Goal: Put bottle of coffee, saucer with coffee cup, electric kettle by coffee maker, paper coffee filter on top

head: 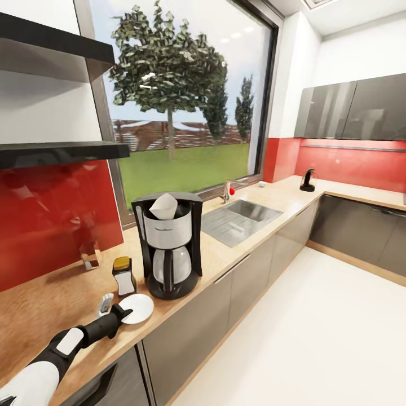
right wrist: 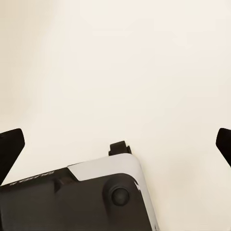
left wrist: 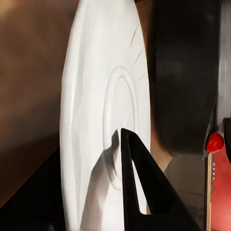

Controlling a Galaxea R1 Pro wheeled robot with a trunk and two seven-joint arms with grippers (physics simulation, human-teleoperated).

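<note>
My left claw [head: 120,313] pinches the saucer [head: 137,308] at the tabletop [head: 51,304] edge — a bump could drop it; my right claw [right wrist: 115,144] is spread.

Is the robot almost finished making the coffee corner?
About halfway. Done: the coffee maker stands on the countertop with the paper coffee filter on top and the bottle of coffee beside it. In hand: the left gripper is at the saucer, which lies by the machine. Left: no cup sits on the saucer, and no kettle stands beside the machine.
</note>
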